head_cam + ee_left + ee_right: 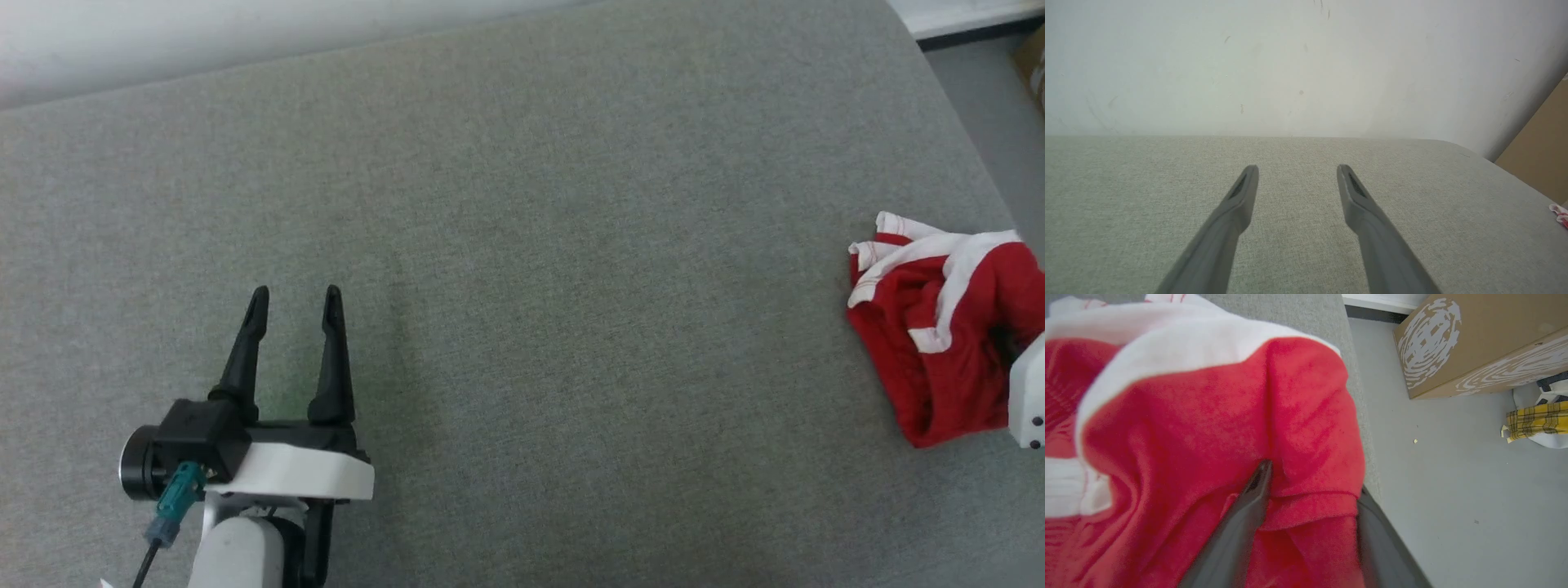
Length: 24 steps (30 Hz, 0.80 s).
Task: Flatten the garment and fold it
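At the right edge of the desk (522, 204), which has a grey cloth top, the shorts (939, 343) lie in a crumpled red heap, with white stripe and hem bands twisted across the top. The white casing of the right arm (1027, 392) overlaps the heap's right side. Seen from the right wrist, the right hand (1312, 477) is pushed into the shorts (1188, 416). Its two dark fingers are parted, and a loose fold of red cloth lies between them and hides part of the right finger.

The left hand (295, 291) hovers well apart from the shorts, over the bare lower left part of the desk, with its fingers spread wide and nothing between them. Its own camera shows the left hand (1297, 167) pointing toward a scuffed pale wall (1290, 61) behind the desk.

Beyond the desk's right edge is a grey floor (1453, 498). On it stands a cardboard box (1474, 347) with white wood-grain print, and beside that a yellow plaid cloth (1535, 420) lies on something white.
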Motion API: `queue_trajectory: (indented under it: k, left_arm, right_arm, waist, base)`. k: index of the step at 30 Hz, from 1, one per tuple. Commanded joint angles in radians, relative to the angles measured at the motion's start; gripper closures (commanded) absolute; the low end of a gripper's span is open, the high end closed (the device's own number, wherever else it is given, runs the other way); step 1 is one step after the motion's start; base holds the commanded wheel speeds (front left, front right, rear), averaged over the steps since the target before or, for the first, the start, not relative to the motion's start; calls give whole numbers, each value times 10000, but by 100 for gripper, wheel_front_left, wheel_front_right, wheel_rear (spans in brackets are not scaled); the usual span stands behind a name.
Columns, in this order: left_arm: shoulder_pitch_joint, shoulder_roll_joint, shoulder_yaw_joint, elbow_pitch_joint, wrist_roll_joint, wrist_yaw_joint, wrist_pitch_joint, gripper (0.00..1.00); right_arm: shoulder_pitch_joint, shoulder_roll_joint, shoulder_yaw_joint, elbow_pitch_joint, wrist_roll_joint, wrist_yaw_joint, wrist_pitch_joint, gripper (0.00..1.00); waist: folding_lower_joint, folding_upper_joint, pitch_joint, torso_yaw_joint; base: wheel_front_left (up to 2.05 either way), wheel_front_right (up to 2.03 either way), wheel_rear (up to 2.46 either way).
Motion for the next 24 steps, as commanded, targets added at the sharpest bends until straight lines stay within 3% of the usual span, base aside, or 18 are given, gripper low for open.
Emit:
queue_trajectory:
  k: [1, 7, 13, 16, 20, 24]
  left_arm:
    - [-123, 1, 45, 37, -10, -38, -47, 0]
    - [32, -1, 33, 224, -205, -65, -47, 0]
    - [339, -2, -157, 454, -431, -21, -47, 0]
    - [616, -2, -184, 550, -489, 61, -47, 0]
    - [974, -2, -205, 640, -478, 196, -47, 0]
    - [1215, -2, -238, 764, -395, 364, -47, 0]
  right_arm:
    - [-181, 164, -220, 223, -177, -11, -366, 0]
    - [-27, 384, -1860, 1541, -1820, -11, -2368, 0]
    - [890, 622, -3736, 1967, -3336, -11, -3971, 0]
    - [1482, 1175, -4212, 1434, -3567, -11, -4492, 0]
    - [2259, 2319, -4565, -148, -3453, -11, -4777, 0]
    - [3068, 3524, -4375, -1738, -3093, -11, -4801, 0]
  waist:
    - [-4, 0, 117, 43]
    - [-4, 0, -336, 160]
    - [-4, 0, -1223, 494]
    - [-4, 0, -1693, 705]
    - [-4, 0, -2251, 1091]
    - [-4, 0, -2557, 1554]
  base:
    - [0, 0, 0]
    - [0, 0, 0]
    - [0, 0, 0]
    - [0, 0, 0]
    - [0, 0, 0]
    - [0, 0, 0]
